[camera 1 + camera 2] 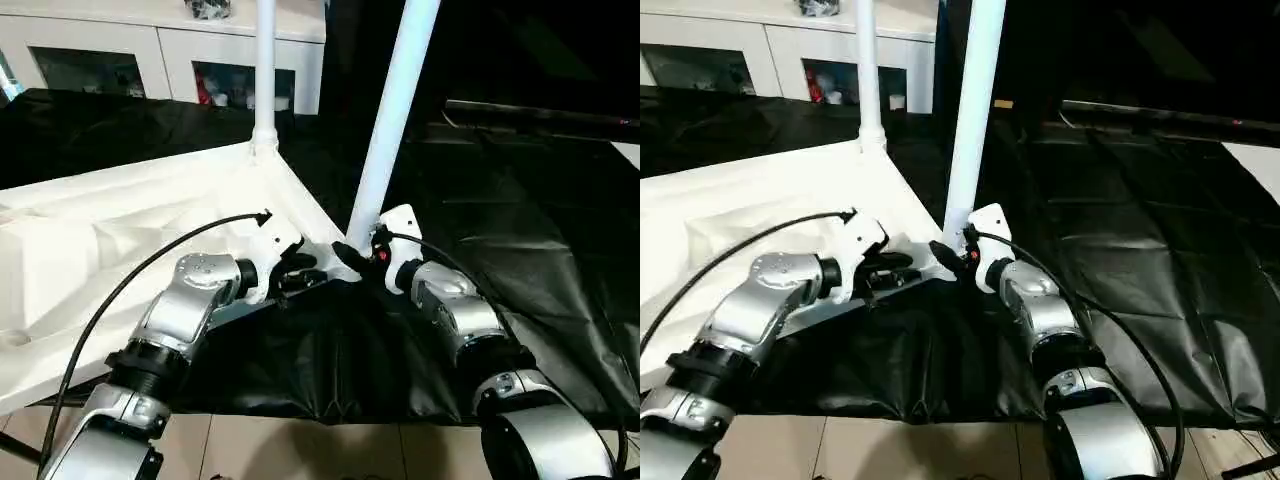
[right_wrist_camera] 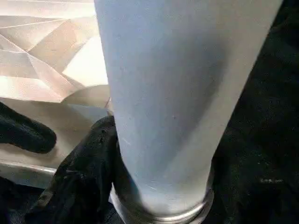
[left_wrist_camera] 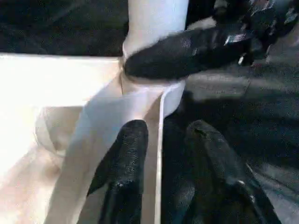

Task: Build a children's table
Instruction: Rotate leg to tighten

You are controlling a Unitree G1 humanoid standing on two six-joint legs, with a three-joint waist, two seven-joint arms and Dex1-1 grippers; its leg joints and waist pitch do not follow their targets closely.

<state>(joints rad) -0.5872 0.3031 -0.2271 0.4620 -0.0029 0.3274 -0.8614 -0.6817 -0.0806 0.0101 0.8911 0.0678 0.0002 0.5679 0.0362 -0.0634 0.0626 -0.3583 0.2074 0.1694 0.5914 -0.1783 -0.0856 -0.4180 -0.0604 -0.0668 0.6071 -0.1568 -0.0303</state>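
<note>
The white tabletop (image 1: 120, 230) lies upside down on a black cloth. One white leg (image 1: 265, 70) stands upright in its far corner socket. A second leg (image 1: 395, 110) rises from the near corner, tilted slightly. My right gripper (image 1: 358, 255) is shut on the base of this leg; one of its fingers (image 3: 187, 51) lies across the tube just above the socket. My left gripper (image 1: 300, 268) is beside that same corner. Its fingers (image 3: 131, 163) stand apart on either side of the tabletop's rim, open.
A white cabinet (image 1: 160, 50) with glass doors stands behind the work area. The black cloth (image 1: 520, 230) covers the surface to the right and front, with pale floor tiles (image 1: 300, 450) beyond its near edge. A black cable (image 1: 130, 280) loops over my left forearm.
</note>
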